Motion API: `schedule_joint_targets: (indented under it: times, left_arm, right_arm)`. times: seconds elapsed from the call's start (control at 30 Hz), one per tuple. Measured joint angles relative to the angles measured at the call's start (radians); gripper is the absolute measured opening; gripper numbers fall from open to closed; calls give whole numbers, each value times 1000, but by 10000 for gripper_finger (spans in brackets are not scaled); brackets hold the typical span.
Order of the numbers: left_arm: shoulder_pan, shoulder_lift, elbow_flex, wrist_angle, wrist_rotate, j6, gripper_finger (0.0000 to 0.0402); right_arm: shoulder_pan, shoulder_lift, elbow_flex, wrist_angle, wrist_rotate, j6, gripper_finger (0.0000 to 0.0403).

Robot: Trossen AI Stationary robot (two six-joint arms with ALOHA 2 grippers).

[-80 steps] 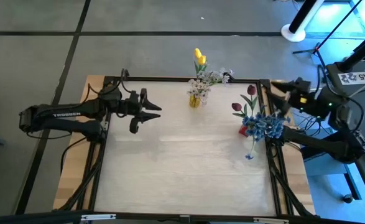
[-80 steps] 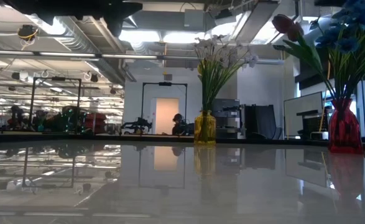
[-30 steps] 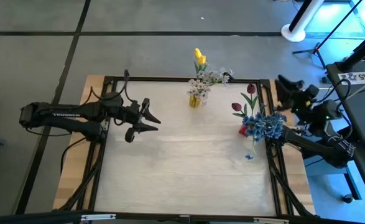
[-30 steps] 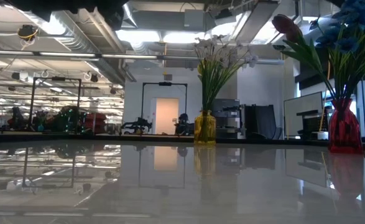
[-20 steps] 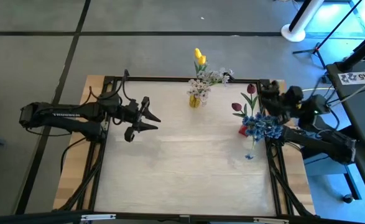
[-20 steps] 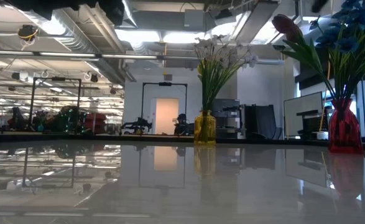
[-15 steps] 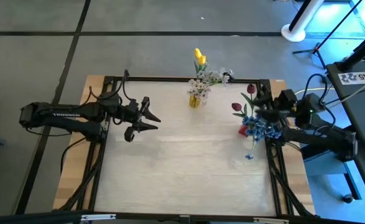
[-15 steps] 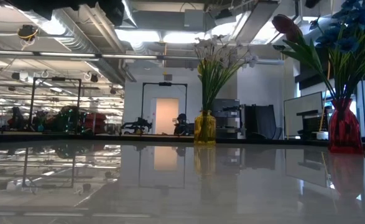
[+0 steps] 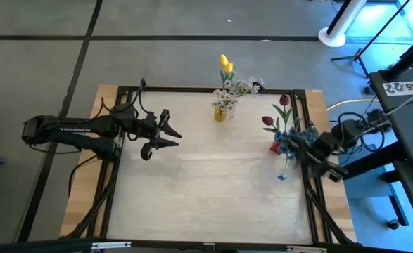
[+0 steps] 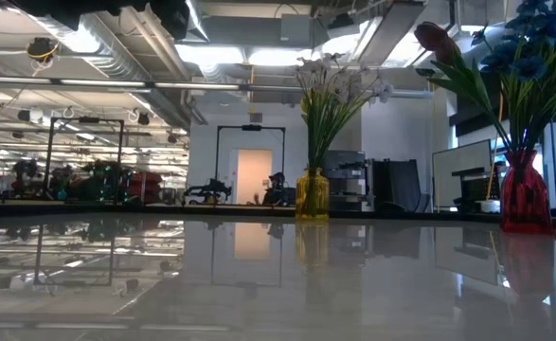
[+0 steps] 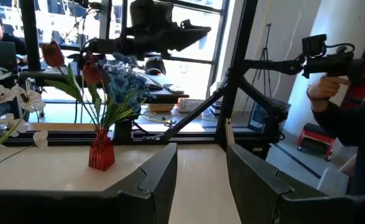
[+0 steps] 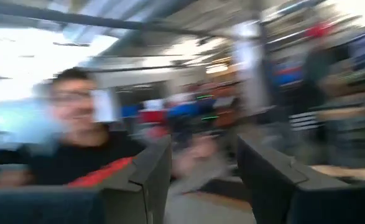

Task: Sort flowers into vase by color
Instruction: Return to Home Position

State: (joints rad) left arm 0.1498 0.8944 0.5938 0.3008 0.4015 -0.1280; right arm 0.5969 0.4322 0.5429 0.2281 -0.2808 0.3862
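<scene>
The left arm (image 9: 72, 130) reaches in from the left edge of the table (image 9: 206, 190), with the forearm about level. The left gripper (image 9: 165, 131) hangs over the table's left part. Its fingers (image 11: 160, 171) stand apart and nothing is between them.

Well apart from it, at the far edge, the yellow vase (image 9: 221, 113) holds white sprigs (image 10: 330, 80) and yellow tulips (image 9: 225, 65). More to the right, the red vase (image 10: 525, 194) holds blue clusters (image 10: 535, 43) and dark red tulips (image 10: 436, 38).

The right arm (image 9: 333, 144) is smeared in the high view, just beside the red vase, so its pose is hard to read. The right gripper (image 12: 204, 155) has its fingers spread, with no flower between them. Beyond them its wrist view shows a blurred person (image 12: 76, 149) and the blurred room behind.
</scene>
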Motion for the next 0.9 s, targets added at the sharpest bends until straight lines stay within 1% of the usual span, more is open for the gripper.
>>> schedule_joint_targets:
  times: [0.13,0.23,0.33,0.4,0.5,0.6,0.73,0.77,0.83,0.9]
  left_arm:
    - [0,0,0,0,0,-3,135]
    - [0,0,0,0,0,-32,135]
    - [-2,0,0,0,0,-54,135]
    - [-9,2,0,1,-3,-54,135]
    - [-32,5,0,4,-61,-54,135]
    - [-64,10,0,11,-124,-50,135]
    - [-102,34,0,56,-127,-50,135]
    - [-111,45,0,75,-127,-46,135]
    - [-121,71,0,101,-128,-44,135]
    - [-121,102,0,131,-127,-46,135]
  right_arm:
    - [135,2,1,-64,41,64,177]
    - [230,2,1,-122,73,102,177]
    - [317,2,-3,-186,163,92,176]
    - [369,3,-33,-179,219,64,168]
    - [437,3,-109,-95,248,41,138]
    - [486,3,-189,7,253,60,92]
    - [532,-5,-258,67,251,73,23]
    - [538,-8,-269,69,251,72,12]
    - [543,-15,-293,68,245,49,8]
    - [542,-25,-317,67,239,24,16]
